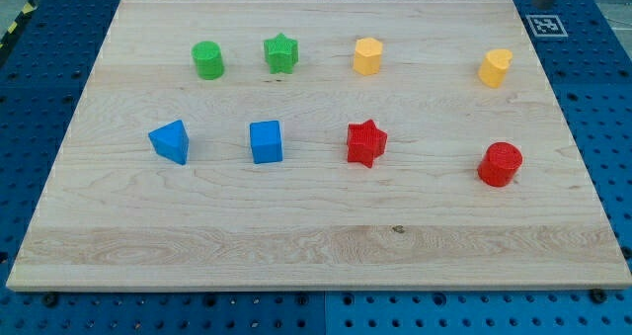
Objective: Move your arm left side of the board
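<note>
My tip (541, 2) shows as a short grey rod end at the view's top right, just past the board's far right corner and clear of every block. The nearest block is the yellow heart (496, 67), below and left of it. The wooden board (316, 246) carries two rows. The upper row, from the left, holds a green cylinder (207, 60), a green star (281, 53), a yellow hexagon (367, 55) and the yellow heart. The lower row holds a blue triangle (170, 141), a blue cube (266, 141), a red star (365, 142) and a red cylinder (501, 164).
A black-and-white marker tag (546, 25) lies just off the board's top right corner. A blue perforated table (30, 98) surrounds the board on all sides.
</note>
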